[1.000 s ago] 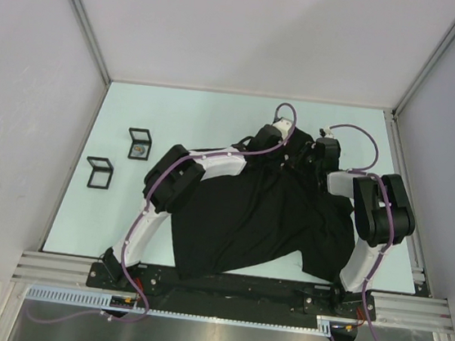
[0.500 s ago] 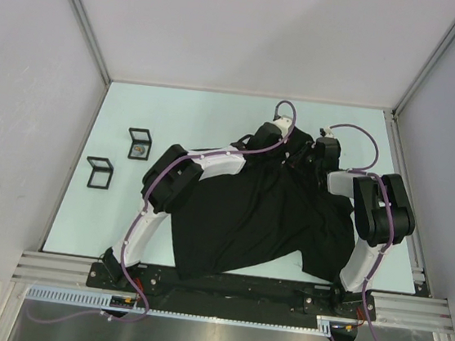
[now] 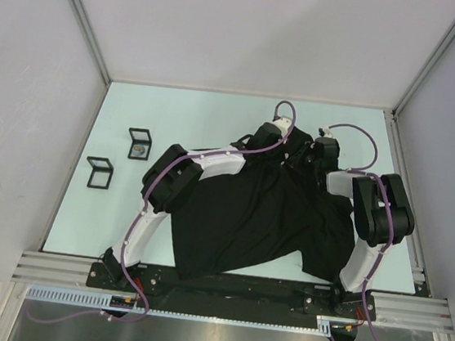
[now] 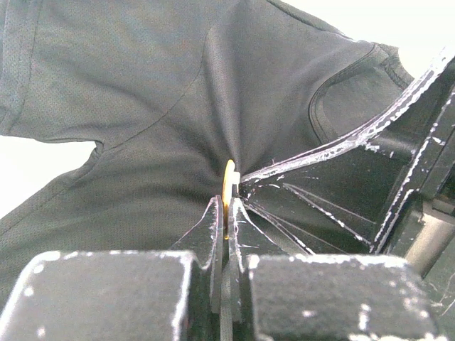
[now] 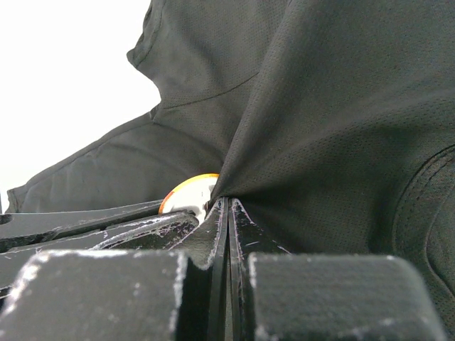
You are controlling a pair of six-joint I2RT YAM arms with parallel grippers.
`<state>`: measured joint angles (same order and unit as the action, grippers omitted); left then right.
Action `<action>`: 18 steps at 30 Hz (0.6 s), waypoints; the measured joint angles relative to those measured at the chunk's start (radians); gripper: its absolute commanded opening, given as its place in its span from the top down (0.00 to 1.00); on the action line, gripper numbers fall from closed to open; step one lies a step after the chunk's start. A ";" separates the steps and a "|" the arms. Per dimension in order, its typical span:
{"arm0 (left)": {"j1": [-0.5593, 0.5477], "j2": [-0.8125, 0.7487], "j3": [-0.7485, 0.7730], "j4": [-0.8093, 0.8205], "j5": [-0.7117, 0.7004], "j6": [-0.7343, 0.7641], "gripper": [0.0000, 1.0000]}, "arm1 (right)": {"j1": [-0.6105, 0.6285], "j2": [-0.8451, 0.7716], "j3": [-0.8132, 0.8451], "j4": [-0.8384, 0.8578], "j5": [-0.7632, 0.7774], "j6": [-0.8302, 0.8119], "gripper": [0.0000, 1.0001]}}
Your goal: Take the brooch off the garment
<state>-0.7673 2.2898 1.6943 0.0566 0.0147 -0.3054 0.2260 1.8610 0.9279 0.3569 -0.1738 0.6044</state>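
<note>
The black garment (image 3: pixel 263 216) lies across the table between the arms, and both grippers meet at its far edge, pulling it up into a peak. In the left wrist view the brooch (image 4: pixel 229 177) is a thin yellow-rimmed disc seen edge-on, with my left gripper (image 4: pixel 226 207) shut on its lower rim. From the right wrist the brooch (image 5: pixel 188 195) shows a white face with an orange rim, just left of my right gripper (image 5: pixel 229 206). That gripper is shut on a fold of garment (image 5: pixel 341 142) cloth beside the brooch. Seen from above, the left gripper (image 3: pixel 292 151) and right gripper (image 3: pixel 306 158) nearly touch.
Two small black open-frame boxes (image 3: pixel 139 144) (image 3: pixel 99 172) stand on the pale green table (image 3: pixel 200 118) at the left. Grey walls close the table on three sides. An aluminium rail (image 3: pixel 231 286) runs along the near edge by the arm bases.
</note>
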 measured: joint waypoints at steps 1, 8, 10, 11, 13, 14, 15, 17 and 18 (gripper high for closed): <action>0.000 0.000 0.000 -0.001 0.000 0.000 1.00 | 0.001 0.000 0.000 0.000 0.000 -0.003 1.00; 0.000 0.000 0.000 -0.013 0.000 0.001 1.00 | 0.002 0.000 0.000 0.000 0.000 -0.004 1.00; -0.001 0.000 0.003 -0.023 0.000 0.007 1.00 | 0.003 0.000 0.000 0.000 0.000 -0.005 1.00; -0.001 0.000 0.005 -0.030 0.000 0.010 1.00 | 0.004 0.000 0.000 0.000 0.000 -0.006 1.00; -0.002 0.000 0.009 -0.037 0.001 0.015 1.00 | 0.006 0.000 0.000 0.002 0.000 -0.006 1.00; -0.003 0.000 0.010 -0.037 0.001 0.018 1.00 | 0.007 0.000 0.000 0.003 0.000 -0.006 1.00; -0.003 0.000 0.010 -0.038 0.001 0.018 1.00 | 0.007 0.000 0.000 0.003 0.000 -0.006 1.00; -0.003 0.000 0.012 -0.044 0.001 0.019 1.00 | 0.007 0.000 0.000 0.004 -0.001 -0.006 1.00; -0.003 0.001 0.015 -0.047 0.001 0.019 1.00 | 0.008 0.000 0.000 0.004 -0.001 -0.006 1.00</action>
<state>-0.7704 2.2906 1.7092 0.0093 0.0154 -0.2863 0.2337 1.8610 0.9279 0.3611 -0.1749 0.5980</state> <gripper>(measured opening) 0.015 0.009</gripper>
